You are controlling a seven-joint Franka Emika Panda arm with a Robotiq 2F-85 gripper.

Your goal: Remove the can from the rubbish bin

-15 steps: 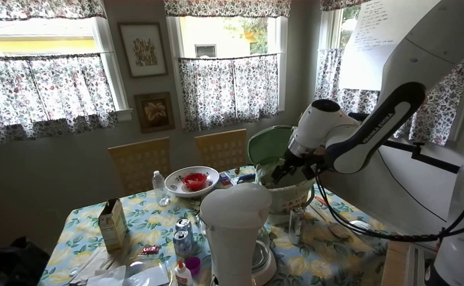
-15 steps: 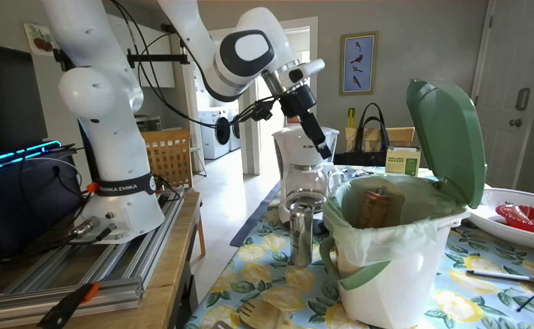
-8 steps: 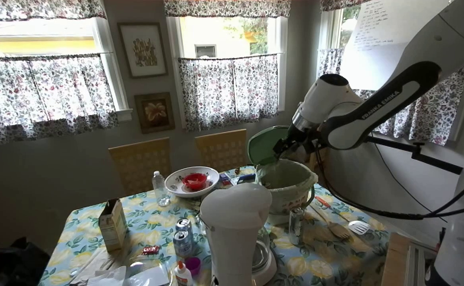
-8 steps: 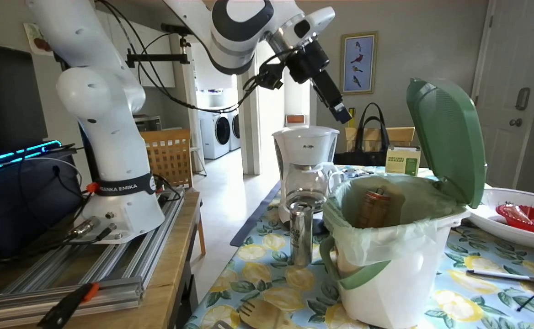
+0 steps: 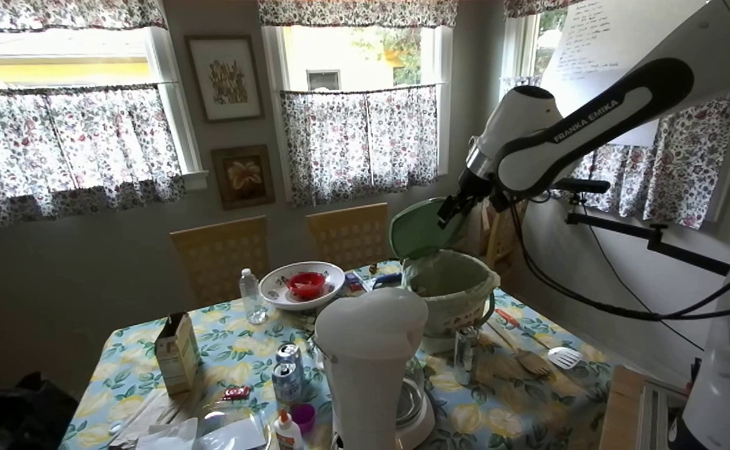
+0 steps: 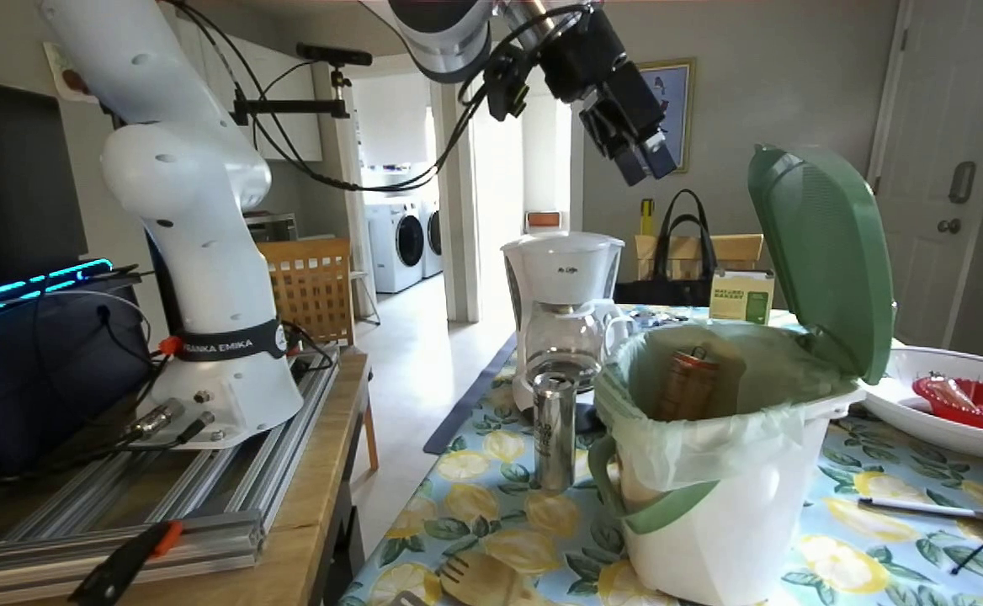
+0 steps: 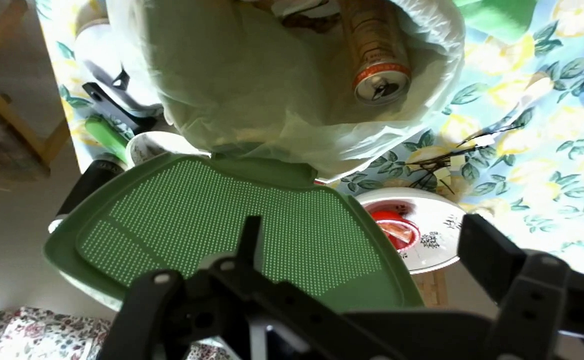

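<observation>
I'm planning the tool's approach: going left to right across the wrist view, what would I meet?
Black cylinder, white cup-like thing, orange-rimmed can, dark twigs. The green lid and the tool stretch too wide to place.

In the wrist view the bin (image 7: 187,65) is lined with a thin, pale bag (image 7: 292,135). Its green lid (image 7: 292,225) is tipped back on the bin's lower side. Inside the bin, near its right wall, is a drink can (image 7: 372,45) with an orange rim, its top end toward the lid. The gripper (image 7: 362,225) shows below the bin, in front of the lid, its fingers (image 7: 487,255) spread wide apart. Below and to the right of the bin, a white bowl (image 7: 447,245) holds a red dish (image 7: 406,243). Thin dark twigs (image 7: 437,160) lie to the bin's lower right on the lemon-patterned tablecloth (image 7: 552,170).
</observation>
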